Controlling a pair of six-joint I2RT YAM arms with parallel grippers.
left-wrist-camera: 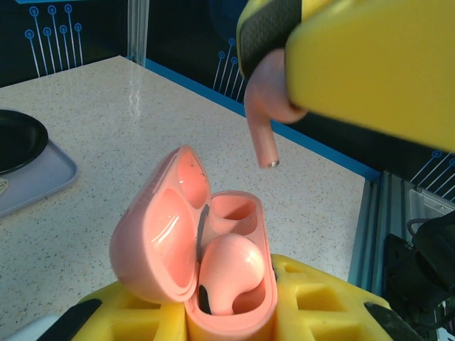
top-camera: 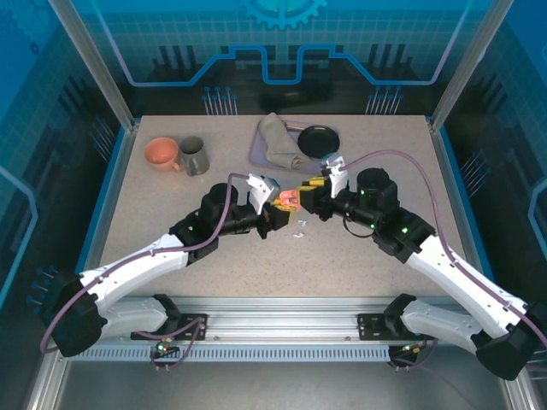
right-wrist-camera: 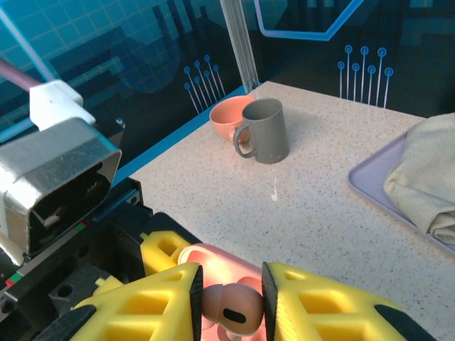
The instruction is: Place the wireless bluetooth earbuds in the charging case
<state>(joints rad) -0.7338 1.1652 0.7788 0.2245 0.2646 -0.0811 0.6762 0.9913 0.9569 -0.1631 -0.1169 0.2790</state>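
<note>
My left gripper [top-camera: 275,212] [left-wrist-camera: 231,321] is shut on an open salmon-pink charging case [top-camera: 287,200] [left-wrist-camera: 163,234], lid tilted back to the left. One pink earbud [left-wrist-camera: 227,273] sits in the case's near socket; the far socket [left-wrist-camera: 234,209] is empty. My right gripper [top-camera: 308,198] [right-wrist-camera: 227,305] is shut on the second pink earbud [left-wrist-camera: 264,131] [right-wrist-camera: 231,311], held just above the case [right-wrist-camera: 213,257] with its stem pointing down and clear of the far socket. Two white earbuds [top-camera: 299,229] lie on the table just in front of the grippers.
At the back left stand an orange cup [top-camera: 161,154] [right-wrist-camera: 226,117] and a grey mug [top-camera: 194,156] [right-wrist-camera: 266,131]. A lilac tray [top-camera: 255,152] at the back centre holds a crumpled cloth [top-camera: 278,141] [right-wrist-camera: 426,177] and a black dish [top-camera: 318,139].
</note>
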